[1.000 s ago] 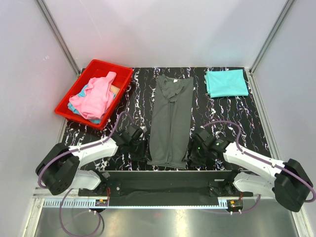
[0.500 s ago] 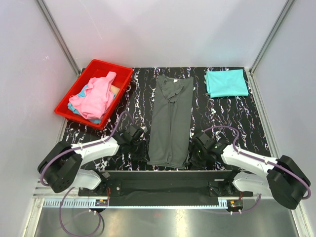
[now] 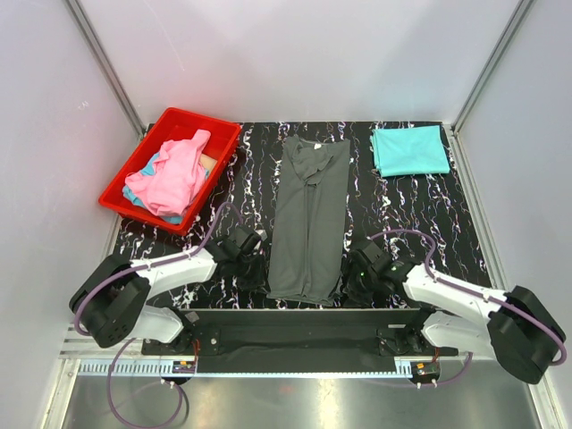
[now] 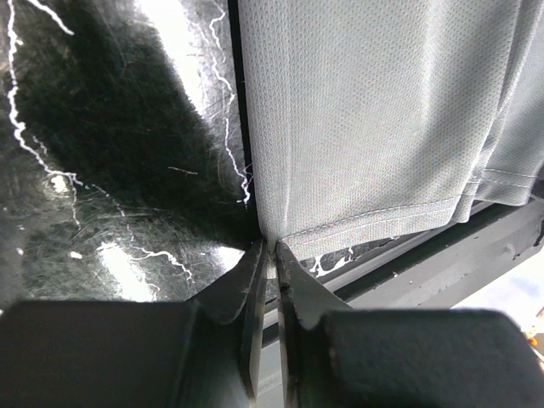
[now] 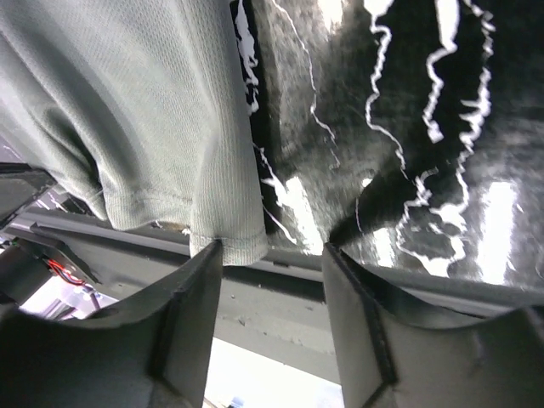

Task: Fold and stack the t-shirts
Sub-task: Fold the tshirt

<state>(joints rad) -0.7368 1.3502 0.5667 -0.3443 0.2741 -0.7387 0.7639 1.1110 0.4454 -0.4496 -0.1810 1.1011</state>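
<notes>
Limp, light charcoal t-shirt (image 3: 308, 214) should lift best by its hem corners: left gripper (image 4: 270, 252) pinches one, right gripper (image 5: 272, 252) (jaws wide) merely straddles the other.

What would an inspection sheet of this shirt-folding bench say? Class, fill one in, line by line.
Surface: black table with white veining.
Job's things: grey t-shirt lies as a long strip at centre; teal t-shirt folded, far right; pink t-shirt heaped in the red bin, far left.
Clutter: nothing seen beyond the bin.
Grippers: left gripper pinched shut on the grey t-shirt's near left hem corner; right gripper open at its near right corner.
Cables: purple cables loop along both arms, off the cloth.
Surroundings: white walls, metal corner posts.
</notes>
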